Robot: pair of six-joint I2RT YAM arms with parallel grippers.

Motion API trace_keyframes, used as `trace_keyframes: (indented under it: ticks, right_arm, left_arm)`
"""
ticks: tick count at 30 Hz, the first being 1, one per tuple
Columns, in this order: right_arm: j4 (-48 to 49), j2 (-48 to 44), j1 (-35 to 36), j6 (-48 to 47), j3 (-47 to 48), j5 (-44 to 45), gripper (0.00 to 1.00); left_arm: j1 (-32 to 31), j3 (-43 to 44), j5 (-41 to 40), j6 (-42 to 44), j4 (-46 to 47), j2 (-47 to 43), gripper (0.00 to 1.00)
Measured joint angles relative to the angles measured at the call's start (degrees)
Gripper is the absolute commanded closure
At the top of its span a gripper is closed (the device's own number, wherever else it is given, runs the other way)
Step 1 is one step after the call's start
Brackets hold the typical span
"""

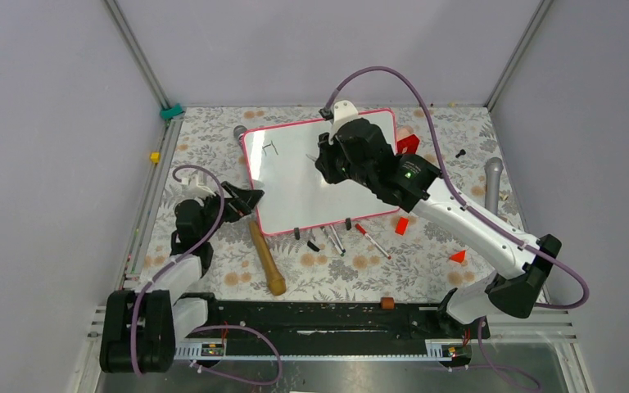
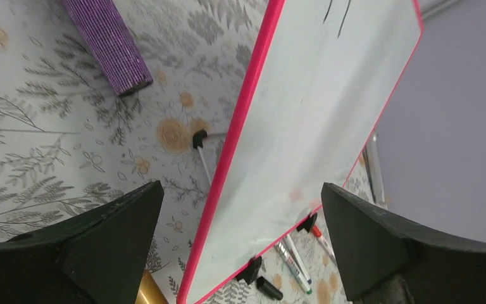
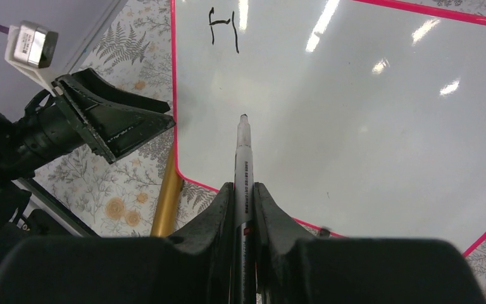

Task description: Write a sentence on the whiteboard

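Now: whiteboard (image 1: pixel 295 192) lies flat on the flowered table cover (image 1: pixel 213 147), mid-table toward the far side and turned slightly askew. Its two black clips (image 1: pixel 297 233) sit on the near long edge.

Sentence (image 3: pixel 223 28): only one black letter "H" is visible, near the board's far left corner. The rest of the surface is bare and glossy.

Right gripper (image 3: pixel 243 190): fingers pressed together, pinching a marker (image 3: pixel 242 152) by its barrel. The tip points out over bare board, well apart from the letter. The tip is held clear of the surface.

Left gripper (image 1: pixel 250 199): fingers spread wide and holding nothing, at the board's left edge near the near-left corner. In the left wrist view the pink frame (image 2: pixel 228 164) runs up between the two fingers; contact not discernible.

Also on the table: a gold microphone-shaped object (image 1: pixel 266 258) just beside the left gripper, loose markers (image 1: pixel 336 239) along the board's near edge, and a small red block (image 1: pixel 402 225) near the right corner.
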Motion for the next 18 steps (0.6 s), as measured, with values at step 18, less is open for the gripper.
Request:
trace_keyframes:
  ticks: [18]
  right_arm:
    - [-2.0, 3.7, -2.4, -1.3, 1.3, -1.4, 1.0]
  left_arm:
    - [-2.2, 0.9, 11.8, 6.0, 26.9, 22.6, 0.01]
